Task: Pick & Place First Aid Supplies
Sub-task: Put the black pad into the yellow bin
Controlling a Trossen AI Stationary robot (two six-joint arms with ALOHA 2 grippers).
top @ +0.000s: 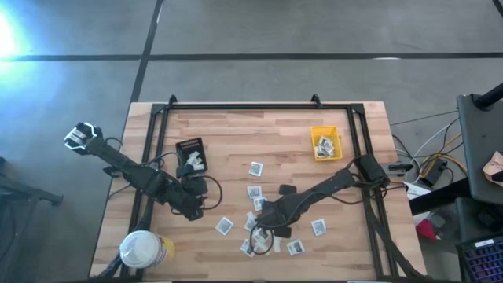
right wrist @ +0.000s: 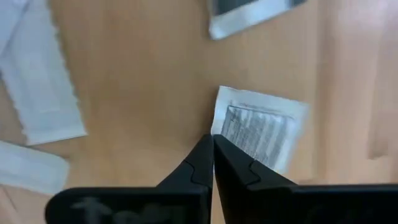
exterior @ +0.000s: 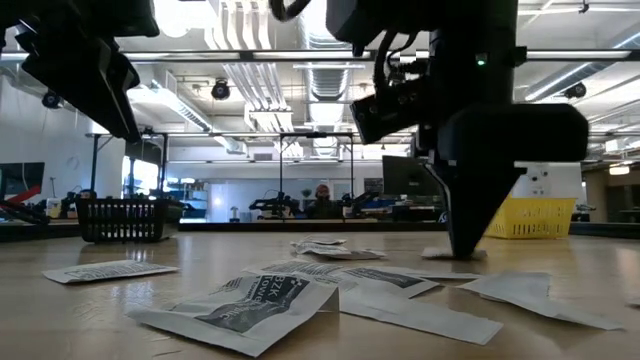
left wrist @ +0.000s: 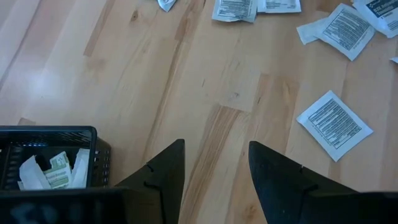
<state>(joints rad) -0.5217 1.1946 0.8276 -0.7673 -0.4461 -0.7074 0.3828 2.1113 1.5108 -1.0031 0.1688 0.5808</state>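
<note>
Several small white packets with grey print lie flat and scattered on the wooden table (top: 236,126), for instance one (top: 224,226) near the left gripper and one (left wrist: 334,123) in the left wrist view. My right gripper (right wrist: 212,140) points down into the cluster (top: 259,224) and is shut at one packet (right wrist: 261,129); its tips stand at table level (exterior: 465,252). My left gripper (left wrist: 214,148) is open above bare wood (top: 195,208), next to the black tray (left wrist: 50,163), which holds a few packets. My right gripper comes from above, pointing down, with its shut tips on the packet's edge near a corner (right wrist: 219,127). The tips hide the place of contact, so one finger under the edge or both on top, I cannot tell. The packet lies flat on the table.
A small yellow bin (top: 324,143) with packets stands at the far right, also visible in the low view (exterior: 545,218). The black tray (top: 190,153) is at the far left. A round white-lidded yellow tub (top: 141,250) sits at the near left corner. Black frame rails run along the table's sides.
</note>
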